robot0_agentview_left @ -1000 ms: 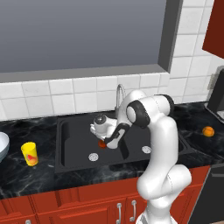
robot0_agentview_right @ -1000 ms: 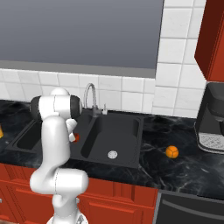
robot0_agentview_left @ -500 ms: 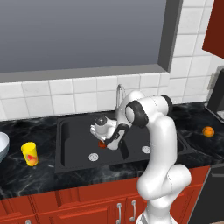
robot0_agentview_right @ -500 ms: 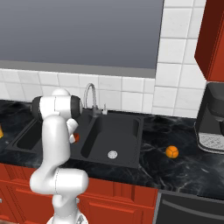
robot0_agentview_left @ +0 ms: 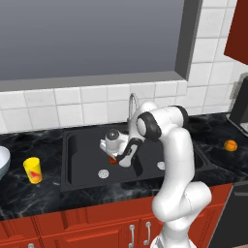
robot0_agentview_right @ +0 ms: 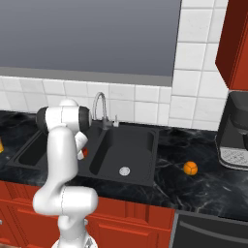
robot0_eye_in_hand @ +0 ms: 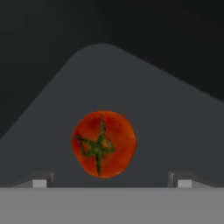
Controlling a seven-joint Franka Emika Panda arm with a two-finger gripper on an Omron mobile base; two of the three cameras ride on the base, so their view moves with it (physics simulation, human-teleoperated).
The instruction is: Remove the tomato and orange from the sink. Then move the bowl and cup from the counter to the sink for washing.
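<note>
Tomato lying in sink, left basin, under gripper with fingers spread wide, gripping nothing. Orange out on counter; cup beside bowl.

clear gap around tomato, sink walls well apart

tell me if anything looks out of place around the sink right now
Two things. A tomato lies on the floor of the black sink, an odd spot for food; the open end effector sits just over it. An orange also lies loose on the bare counter right of the sink. Nothing looks spilled or broken.
</note>
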